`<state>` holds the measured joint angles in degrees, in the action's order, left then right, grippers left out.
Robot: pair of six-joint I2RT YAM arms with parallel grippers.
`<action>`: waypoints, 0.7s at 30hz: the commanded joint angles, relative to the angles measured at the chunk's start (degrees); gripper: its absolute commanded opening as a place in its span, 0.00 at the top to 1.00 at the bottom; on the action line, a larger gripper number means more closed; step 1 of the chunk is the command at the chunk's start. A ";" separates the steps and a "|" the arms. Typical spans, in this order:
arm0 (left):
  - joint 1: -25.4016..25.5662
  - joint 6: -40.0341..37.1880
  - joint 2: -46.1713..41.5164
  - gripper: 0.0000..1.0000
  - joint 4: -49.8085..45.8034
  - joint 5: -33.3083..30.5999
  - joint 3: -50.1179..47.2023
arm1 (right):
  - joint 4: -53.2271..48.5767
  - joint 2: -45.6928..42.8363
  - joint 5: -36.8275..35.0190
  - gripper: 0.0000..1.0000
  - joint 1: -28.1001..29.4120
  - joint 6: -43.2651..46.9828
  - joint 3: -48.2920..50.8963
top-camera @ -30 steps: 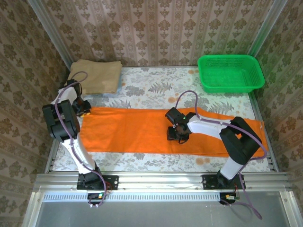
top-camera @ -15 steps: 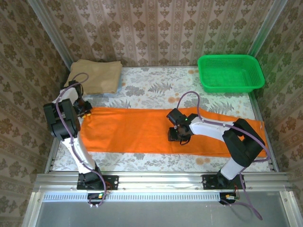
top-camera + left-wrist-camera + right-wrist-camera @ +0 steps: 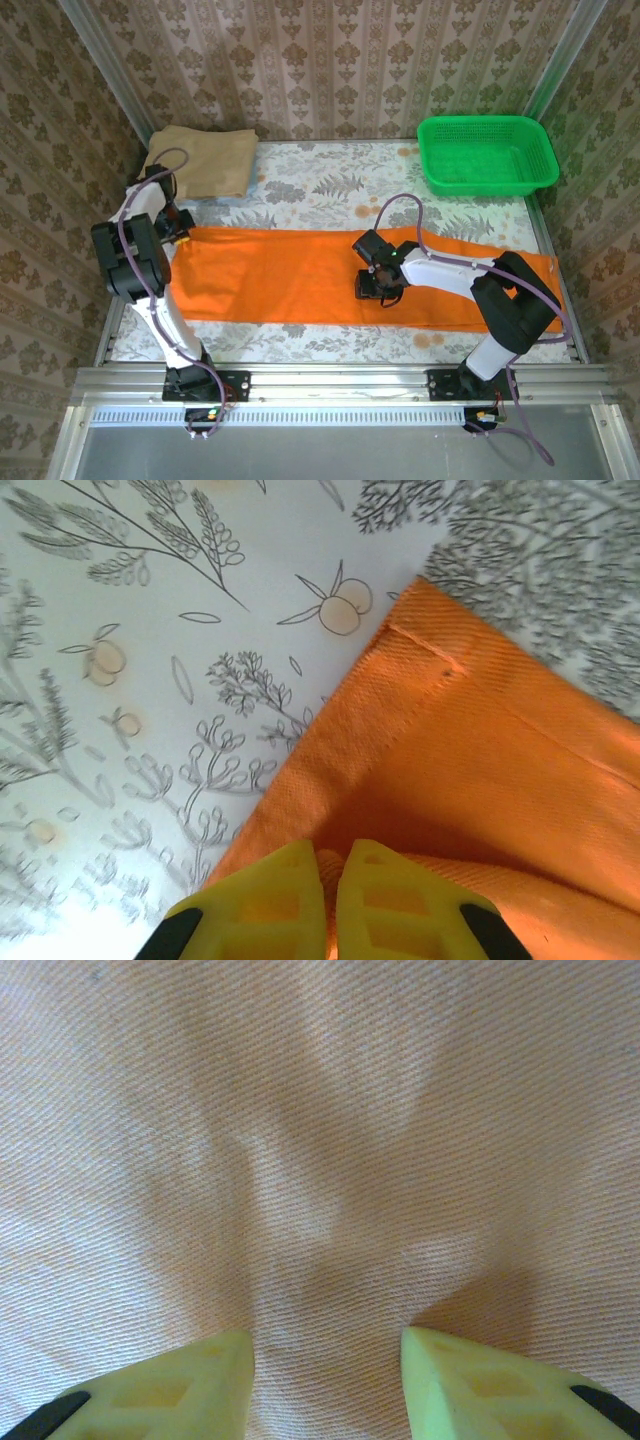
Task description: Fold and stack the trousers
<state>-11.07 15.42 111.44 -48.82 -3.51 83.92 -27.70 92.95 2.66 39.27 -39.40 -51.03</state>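
Grip change on L side: left gripper [image 3: 332,865] jaws, partway apart a sec ago, are now closed to a sliver w/ a fold of the trousers [image 3: 480,770] caught btw the yellow fingertips [image 3: 280,890]. The hemmed corner of the cloth lies just ahead of the tips on the floral table [image 3: 130,680]. The rest of the fabric runs off to that gripper's right. The gripper itself has crept only slightly, staying at the far-left corner of the orange band.

Right gripper [image 3: 328,1345]: no change in opening. Tips stand partway apart, down at the cloth, nothing clamped btw them. Orange fabric lies under and ahead of it. Can't tell for sure whether the tips press on it, though light creases btw them suggest contact. From above it sits mid-band w/ cloth running both ways from it, nudged a touch vs. a sec ago.

Meaning: L corner looks secured, so the fold can prob. start by lifting that end & carrying it over toward the R side, w/ the right gripper likely acting as pin or crease pt. The trousers are still one long flat strip, so no crosswise fold yet and stacking is far off. Risk: a thin pinch this near the edge may slip once lifted.
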 commanded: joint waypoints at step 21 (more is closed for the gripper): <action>1.24 -1.45 -8.25 1.00 -4.82 -2.13 9.35 | -0.79 -4.86 -3.53 0.50 -0.29 -1.27 2.57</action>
<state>-9.74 14.96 104.71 -52.34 -4.36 91.83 -27.38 89.71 1.72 39.24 -40.29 -49.32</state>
